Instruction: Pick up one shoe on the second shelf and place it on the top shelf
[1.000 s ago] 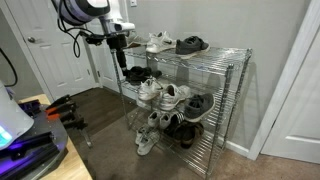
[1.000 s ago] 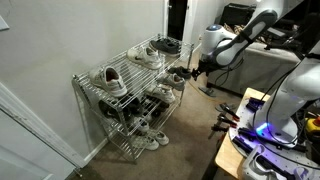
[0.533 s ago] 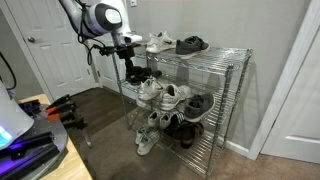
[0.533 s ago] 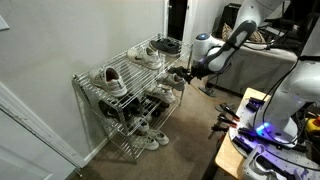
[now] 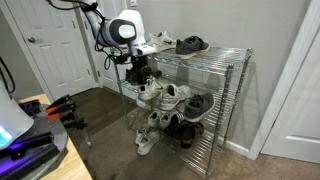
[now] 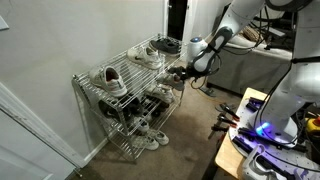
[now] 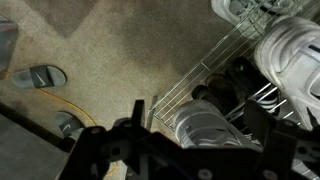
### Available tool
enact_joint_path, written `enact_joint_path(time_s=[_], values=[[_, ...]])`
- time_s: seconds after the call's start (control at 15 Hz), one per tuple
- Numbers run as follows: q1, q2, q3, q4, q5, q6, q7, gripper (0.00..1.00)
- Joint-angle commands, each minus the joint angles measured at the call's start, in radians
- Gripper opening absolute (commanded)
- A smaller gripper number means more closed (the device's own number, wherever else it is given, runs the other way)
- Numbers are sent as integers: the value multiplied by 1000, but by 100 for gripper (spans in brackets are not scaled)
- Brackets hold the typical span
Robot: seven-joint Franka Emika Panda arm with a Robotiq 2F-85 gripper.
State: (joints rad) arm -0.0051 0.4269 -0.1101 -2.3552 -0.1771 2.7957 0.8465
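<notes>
1. Our jaws appear wide open and empty, at the second shelf [image 7: 188, 82].
2. The shoe [image 7: 205, 125] sits just ahead, between them, not yet gripped.
3. We judge gripping, lifting and placing on the top shelf [image 5: 212, 57] are all left.

Rack [image 5: 222, 115]: chrome metal wire, shiny, glinting. Top shelf [image 5: 215, 57]: same bright wire grid. Wrist view, wire tier [image 7: 205, 70] at 1 o'clock: polished thin rods. White sneakers [image 7: 290, 55] at 3 o'clock: smooth upper, slight sheen. Black shoe [image 5: 192, 44] at 1 o'clock in an exterior view: matt, dull. Carpet [image 7: 90, 40] at 10 o'clock: brown, matt, short pile. Arm shell [image 5: 122, 30]: glossy white plastic. Gripper [image 5: 140, 76]: matt black. Walls [image 5: 230, 25]: flat matt paint.
</notes>
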Motion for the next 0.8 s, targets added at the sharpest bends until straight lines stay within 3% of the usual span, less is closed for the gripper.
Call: enact_joint_path(time_s=[0.0,0.4,0.73], values=[[44,64,-50,48,105,71,10,100],[155,163,-188,107,189,182,92,100],[147,250,-179,180,307,159,118,100]])
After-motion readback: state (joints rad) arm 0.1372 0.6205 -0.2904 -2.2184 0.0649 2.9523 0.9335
